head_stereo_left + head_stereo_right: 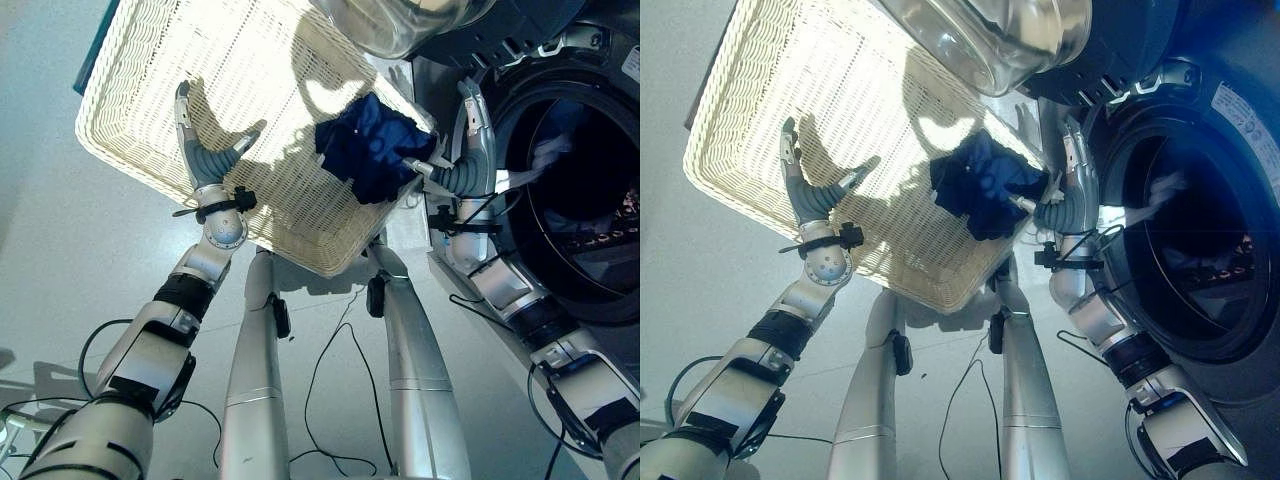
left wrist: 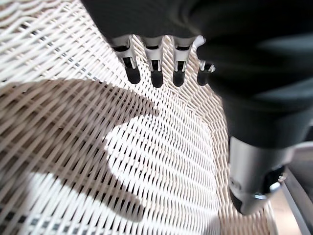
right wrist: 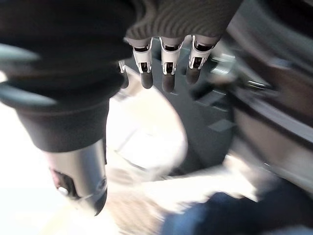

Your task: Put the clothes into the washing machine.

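Note:
A dark blue garment (image 1: 370,145) lies bunched on the right rim of a tilted white wicker basket (image 1: 150,90). My right hand (image 1: 472,165) stands just right of it, between the basket and the washing machine's open drum (image 1: 580,200). Its fingers are straight and its thumb points at the cloth without closing on it; the right wrist view has the blue garment (image 3: 234,215) below the straight fingers (image 3: 166,63). My left hand (image 1: 205,160) is open above the basket's wicker floor, fingers (image 2: 156,68) spread, holding nothing. Pale streaks of light show inside the drum.
The machine's round glass door (image 1: 400,25) hangs open above the basket's far right corner. The drum's dark rim (image 1: 1110,160) is close behind my right hand. Pale floor (image 1: 60,260) lies to the left of the basket.

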